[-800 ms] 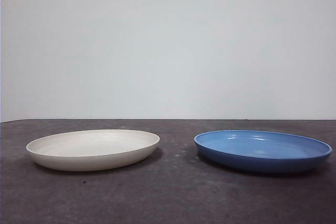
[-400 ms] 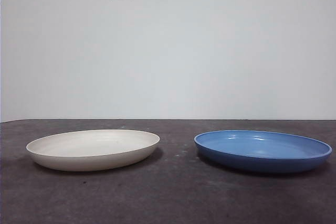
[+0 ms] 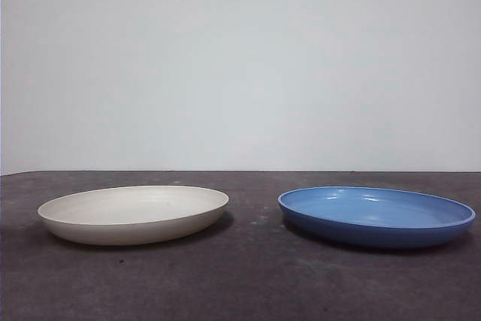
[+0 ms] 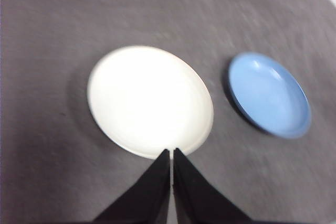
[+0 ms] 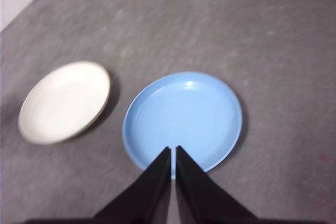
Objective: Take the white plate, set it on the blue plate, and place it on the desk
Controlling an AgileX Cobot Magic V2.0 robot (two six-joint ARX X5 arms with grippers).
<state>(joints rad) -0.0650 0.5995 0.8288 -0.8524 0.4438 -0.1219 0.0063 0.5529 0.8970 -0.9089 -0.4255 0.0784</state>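
**While both tools hang high, the white plate waits**

With its jaws pressed together, the left tool should spread them, then take the white plate by its rim. It lies on the worktop, well apart from the blue plate. The right tool, jaws also together, hangs back on the near side of the blue plate.

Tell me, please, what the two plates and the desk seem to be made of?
White plate: matte off-white with faint rings inside, no glare; it looks like plastic or a fibre composite, though unglazed ceramic is possible.
Blue plate: glossy, with bright highlights inside; glazed ceramic or smooth plastic, the look leaves it open.
Desk: dark grey-brown, mottled and matte, perhaps laminate or a mat.
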